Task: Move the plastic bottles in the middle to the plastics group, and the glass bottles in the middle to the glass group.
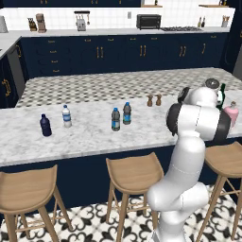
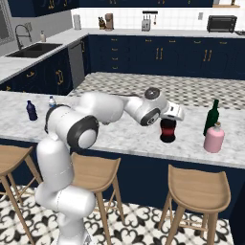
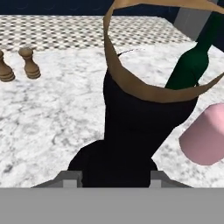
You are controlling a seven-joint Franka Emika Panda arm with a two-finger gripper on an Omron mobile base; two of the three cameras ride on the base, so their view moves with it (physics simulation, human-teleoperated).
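My gripper [image 2: 168, 120] is shut on the neck of the dark glass bottle [image 2: 167, 131], squat with a red label band, which stands upright at the counter's right part. In the hand view this bottle [image 3: 131, 131] fills the middle, with a fingertip [image 3: 71, 179] on either side of it. Just to its right stand the tall green bottle [image 2: 211, 117] and the pink bottle [image 2: 214, 138] of the glass group. Two grey see-through plastic bottles [image 1: 116, 119] [image 1: 127, 113] stand mid-counter. Far left are the navy bottle [image 1: 45, 125] and the clear water bottle [image 1: 66, 116].
Two brown wooden shakers [image 1: 150, 100] [image 1: 159, 99] stand behind the middle bottles, and show in the hand view too [image 3: 29, 63]. Wooden stools [image 1: 133, 174] line the front of the marble counter [image 1: 90, 137]. A second counter runs behind it.
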